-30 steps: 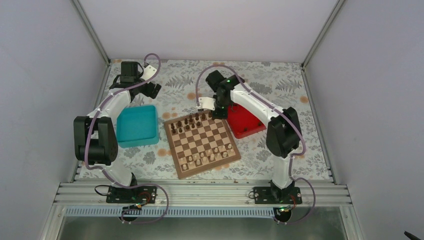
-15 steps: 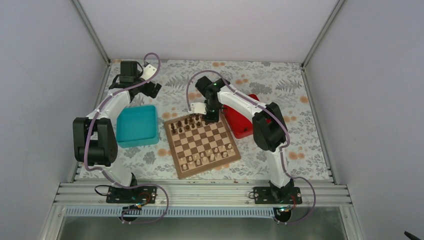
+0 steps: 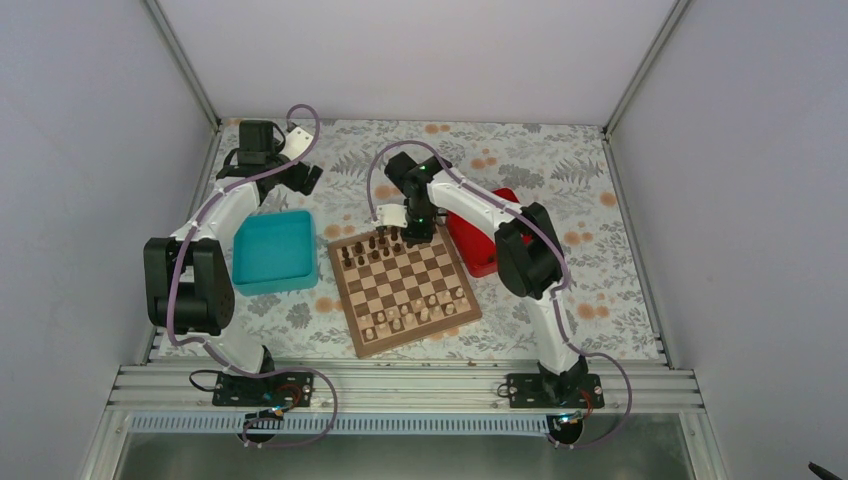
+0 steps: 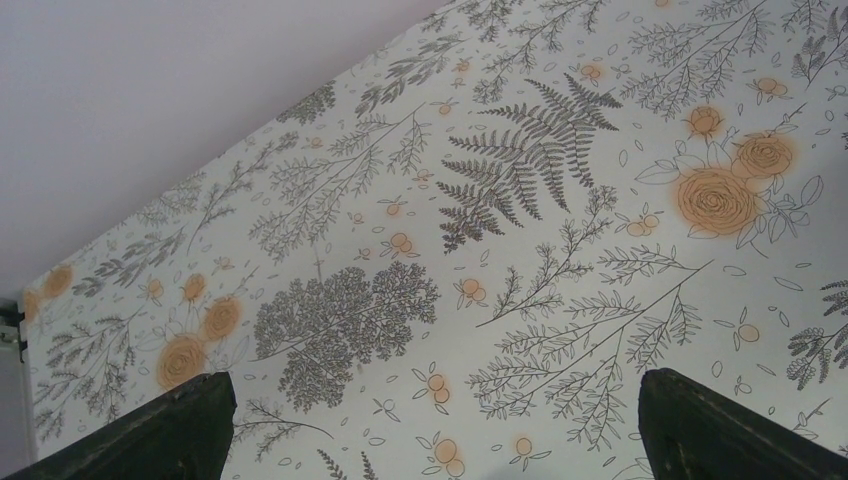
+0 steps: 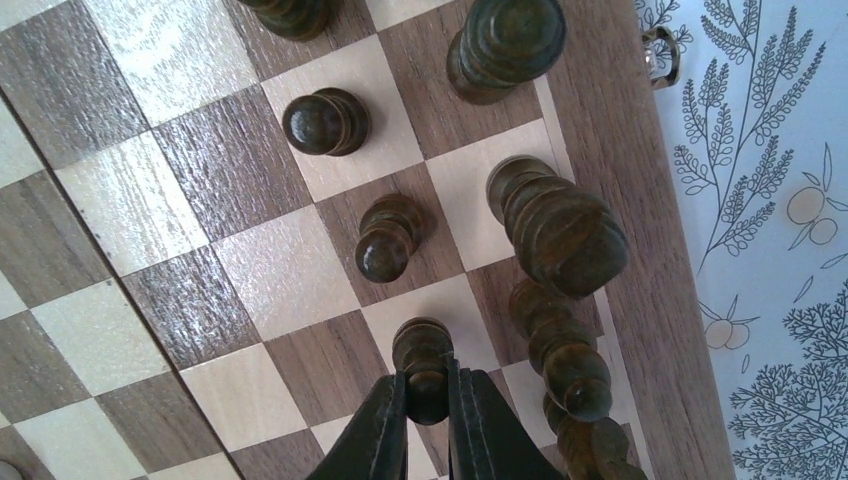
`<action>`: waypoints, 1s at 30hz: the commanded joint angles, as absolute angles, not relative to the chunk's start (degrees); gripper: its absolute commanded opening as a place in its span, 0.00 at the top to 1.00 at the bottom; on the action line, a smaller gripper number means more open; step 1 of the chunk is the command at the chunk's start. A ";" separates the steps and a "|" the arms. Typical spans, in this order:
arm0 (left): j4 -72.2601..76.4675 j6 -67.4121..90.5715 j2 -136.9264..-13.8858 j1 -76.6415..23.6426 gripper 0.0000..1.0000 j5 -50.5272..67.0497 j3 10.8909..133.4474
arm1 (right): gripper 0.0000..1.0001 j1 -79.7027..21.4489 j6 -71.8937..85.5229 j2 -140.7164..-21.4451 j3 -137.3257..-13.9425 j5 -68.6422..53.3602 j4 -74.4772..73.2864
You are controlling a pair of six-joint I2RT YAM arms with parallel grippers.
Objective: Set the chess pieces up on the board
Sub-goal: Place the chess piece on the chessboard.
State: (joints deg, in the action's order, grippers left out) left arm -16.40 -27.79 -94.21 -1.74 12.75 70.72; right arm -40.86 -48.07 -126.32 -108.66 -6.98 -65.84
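My right gripper (image 5: 427,392) is shut on the head of a dark brown pawn (image 5: 423,352), which hangs base-down over a light square in the second row from the board's (image 5: 190,250) far edge. Other dark chess pieces stand close by: two pawns (image 5: 388,238) in the same row and taller pieces (image 5: 560,225) in the edge row. From above, the right gripper (image 3: 415,238) is at the board's (image 3: 400,282) far side, among the dark pieces (image 3: 372,246). My left gripper (image 4: 435,445) (image 3: 300,178) is open over bare tablecloth, far left of the board.
Pale chessmen (image 3: 410,318) fill the board's near rows. A teal tray (image 3: 273,250) lies left of the board and a red tray (image 3: 487,245) to its right, partly under the right arm. Grey walls enclose the flowered tablecloth (image 3: 560,170).
My right arm has moved a little left and down over the board's far rows, carrying the pawn. The left arm has not moved.
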 commanded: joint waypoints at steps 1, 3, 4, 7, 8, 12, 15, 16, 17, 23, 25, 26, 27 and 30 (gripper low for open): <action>-15.73 -27.42 -92.67 -1.93 0.00 14.45 71.02 | 0.90 -41.07 -47.42 -127.82 -110.37 -6.34 -66.54; -15.73 -27.40 -92.72 -1.96 0.00 14.53 71.04 | 0.90 -41.05 -47.47 -127.88 -110.47 -6.38 -66.62; -15.73 -27.42 -92.72 -1.95 0.00 14.53 71.02 | 0.90 -41.11 -47.53 -128.00 -110.51 -6.43 -66.74; -15.66 -27.50 -92.81 -1.94 0.00 14.50 70.95 | 0.90 -41.05 -47.55 -128.44 -110.29 -6.40 -66.90; -15.54 -27.51 -92.81 -1.98 0.00 14.57 70.86 | 0.90 -41.04 -47.55 -128.41 -110.11 -6.44 -66.77; -15.50 -27.51 -92.88 -1.93 0.00 14.52 70.84 | 0.87 -41.04 -47.55 -128.37 -109.78 -6.43 -66.49; -15.64 -27.55 -92.82 -1.93 0.00 14.60 70.84 | 0.82 -40.85 -47.47 -128.15 -109.24 -6.09 -66.30; -15.63 -27.59 -92.93 -1.93 0.00 14.59 70.86 | 0.80 -40.87 -47.33 -127.99 -109.10 -6.05 -66.09; -15.64 -27.60 -92.88 -1.93 0.00 14.59 70.79 | 0.79 -40.79 -47.25 -127.71 -108.98 -5.91 -65.97; -15.71 -27.60 -92.74 -1.93 0.00 14.43 70.76 | 0.73 -40.22 -46.64 -124.52 -109.09 -5.17 -67.99; -15.79 -27.60 -92.68 -1.96 0.00 14.54 70.84 | 0.71 -40.09 -46.39 -122.81 -109.32 -5.12 -69.10; -15.81 -27.60 -92.65 -1.94 0.00 14.61 70.88 | 0.70 -39.96 -46.16 -121.91 -109.41 -5.10 -69.88; -15.96 -27.60 -92.73 -1.93 0.00 14.67 70.99 | 0.68 -39.91 -45.88 -120.71 -109.60 -5.10 -70.98; -15.79 -27.34 -92.25 -1.93 0.00 15.03 70.57 | 0.64 -39.46 -45.25 -116.08 -109.16 -4.67 -73.64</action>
